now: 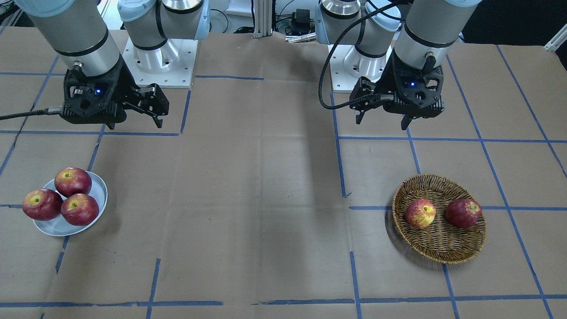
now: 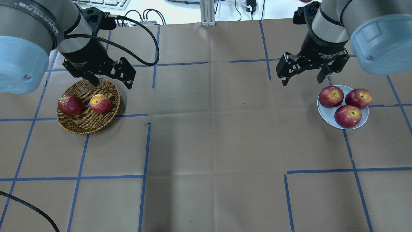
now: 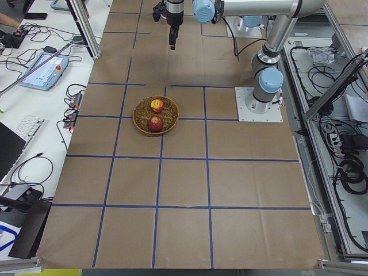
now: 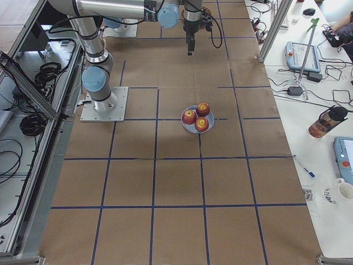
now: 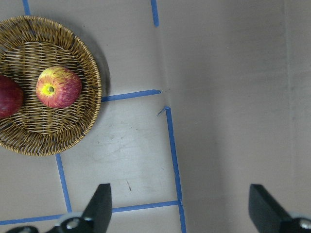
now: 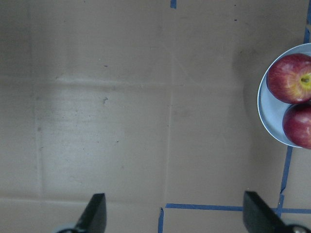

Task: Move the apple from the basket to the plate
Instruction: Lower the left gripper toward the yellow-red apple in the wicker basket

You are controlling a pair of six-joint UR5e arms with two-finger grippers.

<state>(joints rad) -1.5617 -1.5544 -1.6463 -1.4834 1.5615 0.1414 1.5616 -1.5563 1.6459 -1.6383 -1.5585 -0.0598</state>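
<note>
Beside the wicker basket [image 2: 80, 128], the nearer left gripper [image 2: 113, 86] hangs spread, yellow-streaked apple [image 2: 100, 103] at its seven o'clock from overhead.

It was a robotics lab: two industrial arms [image 3: 270, 77] were bolted on white base plates [image 3: 259, 112] to a table [image 3: 184, 184] covered in brown paper and gridded with blue tape [image 3: 184, 158], with a teach pendant [image 3: 43, 66], a keyboard [image 3: 23, 129], loose cables [image 3: 345, 164] and aluminium framing [image 3: 84, 26] on the surrounding benches
</note>
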